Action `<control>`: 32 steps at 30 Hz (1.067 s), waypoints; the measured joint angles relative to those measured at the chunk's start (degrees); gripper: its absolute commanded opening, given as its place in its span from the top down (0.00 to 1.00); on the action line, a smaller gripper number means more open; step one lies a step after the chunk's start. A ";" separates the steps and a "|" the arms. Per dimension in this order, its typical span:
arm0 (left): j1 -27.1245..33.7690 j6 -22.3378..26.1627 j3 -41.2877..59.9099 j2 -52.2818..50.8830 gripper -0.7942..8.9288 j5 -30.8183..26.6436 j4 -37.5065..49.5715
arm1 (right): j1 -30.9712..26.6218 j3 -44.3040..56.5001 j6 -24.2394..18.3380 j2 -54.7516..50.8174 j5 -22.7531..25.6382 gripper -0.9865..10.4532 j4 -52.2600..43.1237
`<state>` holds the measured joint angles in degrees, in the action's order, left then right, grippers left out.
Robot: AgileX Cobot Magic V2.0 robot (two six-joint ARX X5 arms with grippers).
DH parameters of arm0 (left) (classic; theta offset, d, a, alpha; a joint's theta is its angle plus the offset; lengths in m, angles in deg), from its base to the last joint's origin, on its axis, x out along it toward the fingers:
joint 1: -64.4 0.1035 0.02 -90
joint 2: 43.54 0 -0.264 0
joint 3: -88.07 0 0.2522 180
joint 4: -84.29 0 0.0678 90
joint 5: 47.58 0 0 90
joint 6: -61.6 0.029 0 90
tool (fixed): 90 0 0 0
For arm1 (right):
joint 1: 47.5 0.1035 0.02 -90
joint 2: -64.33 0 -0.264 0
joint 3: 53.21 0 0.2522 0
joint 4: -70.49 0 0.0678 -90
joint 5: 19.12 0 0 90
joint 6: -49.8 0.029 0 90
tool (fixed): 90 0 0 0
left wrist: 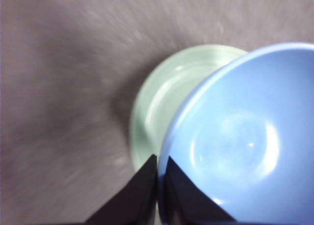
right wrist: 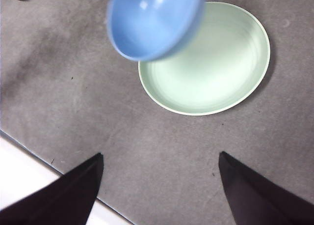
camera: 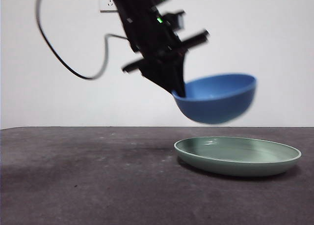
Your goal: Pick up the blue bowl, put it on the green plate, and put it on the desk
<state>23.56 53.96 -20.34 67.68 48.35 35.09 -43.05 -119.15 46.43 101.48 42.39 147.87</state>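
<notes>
The blue bowl [camera: 216, 97] hangs in the air, tilted, above the left part of the green plate [camera: 237, 155]. My left gripper [camera: 177, 90] is shut on the bowl's rim, one jaw inside and one outside. In the left wrist view the blue bowl [left wrist: 240, 136] fills the frame beside my left gripper [left wrist: 159, 173], with the green plate [left wrist: 162, 97] under it on the desk [left wrist: 59, 87]. My right gripper [right wrist: 159, 173] is open, high above the desk [right wrist: 73, 97], with the blue bowl [right wrist: 152, 21] and the green plate [right wrist: 216, 63] ahead of it.
A black cable [camera: 64, 63] loops down from the left arm in front of the white wall. A pale desk edge [right wrist: 24, 181] runs beside the right gripper's jaw.
</notes>
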 measured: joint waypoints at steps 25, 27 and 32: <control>-2.21 0.02 -9.03 12.79 0.87 -1.55 -4.24 | 0.00 0.00 0.81 0.00 0.00 0.59 0.00; -2.21 0.02 -9.07 12.79 0.80 -1.53 -4.72 | 0.00 0.00 0.81 0.00 0.00 0.59 0.00; -2.21 0.04 -9.07 12.79 0.72 -1.53 -5.53 | 0.00 0.00 0.81 0.00 0.02 0.59 0.00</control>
<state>21.35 54.01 -29.41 80.46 46.82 29.56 -43.05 -119.15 47.23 101.48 42.41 147.87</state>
